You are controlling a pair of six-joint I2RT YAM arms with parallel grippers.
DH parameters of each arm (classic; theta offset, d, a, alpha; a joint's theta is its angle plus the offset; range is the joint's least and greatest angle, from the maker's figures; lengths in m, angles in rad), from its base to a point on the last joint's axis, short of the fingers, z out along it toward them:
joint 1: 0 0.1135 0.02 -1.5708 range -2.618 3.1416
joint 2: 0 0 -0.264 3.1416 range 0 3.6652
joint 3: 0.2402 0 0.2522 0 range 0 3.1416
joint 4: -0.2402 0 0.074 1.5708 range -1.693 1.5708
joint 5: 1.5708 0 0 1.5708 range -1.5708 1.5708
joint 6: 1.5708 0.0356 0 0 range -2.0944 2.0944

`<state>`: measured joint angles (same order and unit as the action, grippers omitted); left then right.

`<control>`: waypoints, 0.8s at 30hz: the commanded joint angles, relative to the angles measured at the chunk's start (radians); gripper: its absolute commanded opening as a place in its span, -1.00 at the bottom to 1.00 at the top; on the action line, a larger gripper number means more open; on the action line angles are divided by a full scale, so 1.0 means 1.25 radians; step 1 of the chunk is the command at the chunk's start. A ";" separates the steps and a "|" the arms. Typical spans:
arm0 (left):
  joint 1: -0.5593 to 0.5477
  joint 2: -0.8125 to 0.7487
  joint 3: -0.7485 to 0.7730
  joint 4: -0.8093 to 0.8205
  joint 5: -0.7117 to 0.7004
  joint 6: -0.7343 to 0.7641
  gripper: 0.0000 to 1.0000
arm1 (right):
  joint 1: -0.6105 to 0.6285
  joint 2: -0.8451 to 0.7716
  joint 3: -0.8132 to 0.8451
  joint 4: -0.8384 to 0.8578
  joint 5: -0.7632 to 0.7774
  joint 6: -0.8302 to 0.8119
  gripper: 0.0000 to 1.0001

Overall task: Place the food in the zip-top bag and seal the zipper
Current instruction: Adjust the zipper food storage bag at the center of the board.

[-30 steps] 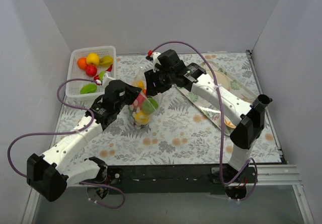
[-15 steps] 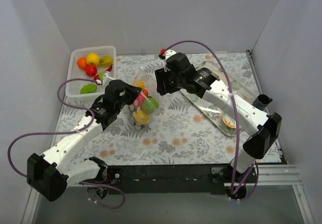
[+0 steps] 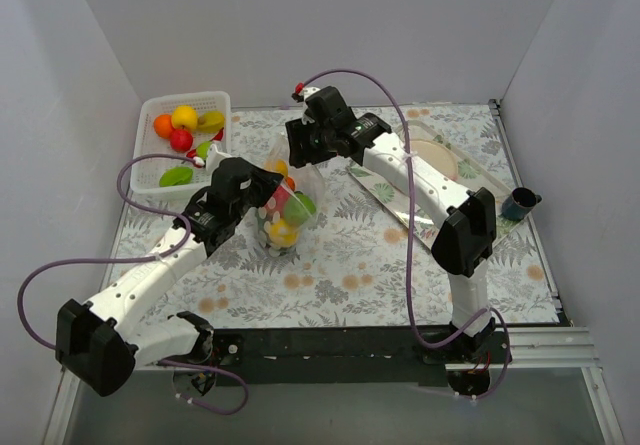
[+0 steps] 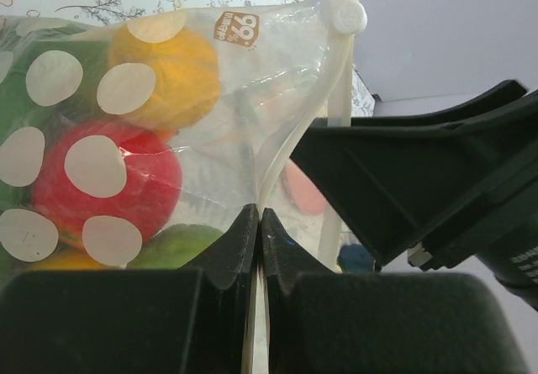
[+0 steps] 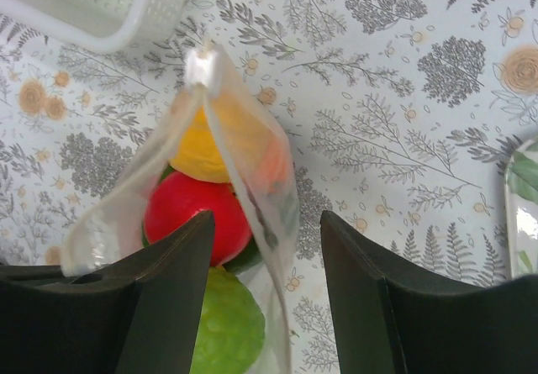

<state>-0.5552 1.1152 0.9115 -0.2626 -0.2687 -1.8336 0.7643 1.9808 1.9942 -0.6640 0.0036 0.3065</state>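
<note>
The clear polka-dot zip-top bag (image 3: 287, 215) stands mid-table with orange, red, yellow and green fruit inside. My left gripper (image 3: 262, 189) is shut on its mouth edge; in the left wrist view (image 4: 259, 215) the jaws pinch the zipper strip (image 4: 336, 80) below its white end tab (image 4: 347, 14). My right gripper (image 3: 298, 157) hangs over the bag's far end. In the right wrist view it (image 5: 265, 223) is open, with the bag's mouth edge (image 5: 252, 172) loose between the fingers. A red fruit (image 5: 189, 214) and a green one (image 5: 227, 323) show below.
A white slotted basket (image 3: 150, 160) at the back left holds orange (image 3: 163, 124), yellow (image 3: 184, 116), red and green pieces. A shiny tray with a beige plate (image 3: 435, 157) lies at the right, a dark cup (image 3: 518, 205) beyond it.
My right gripper swung right, away from the bag, then came back over its far end with the arm in a new pose. My left gripper and the bag have stayed put.
</note>
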 commanded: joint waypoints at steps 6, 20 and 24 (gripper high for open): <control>-0.004 0.038 0.040 0.052 0.022 0.053 -1.00 | 0.001 0.052 0.106 0.070 -0.072 -0.040 -0.09; -0.004 0.090 0.086 0.095 0.069 0.112 -1.00 | -0.044 0.070 0.065 0.148 -0.137 -0.045 -0.28; -0.004 0.088 0.075 0.125 0.093 0.132 -1.00 | -0.054 0.066 0.027 0.203 -0.186 -0.034 -0.45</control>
<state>-0.5560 1.2346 0.9813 -0.1753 -0.1932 -1.7088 0.7067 2.0682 2.0575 -0.5110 -0.1516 0.2581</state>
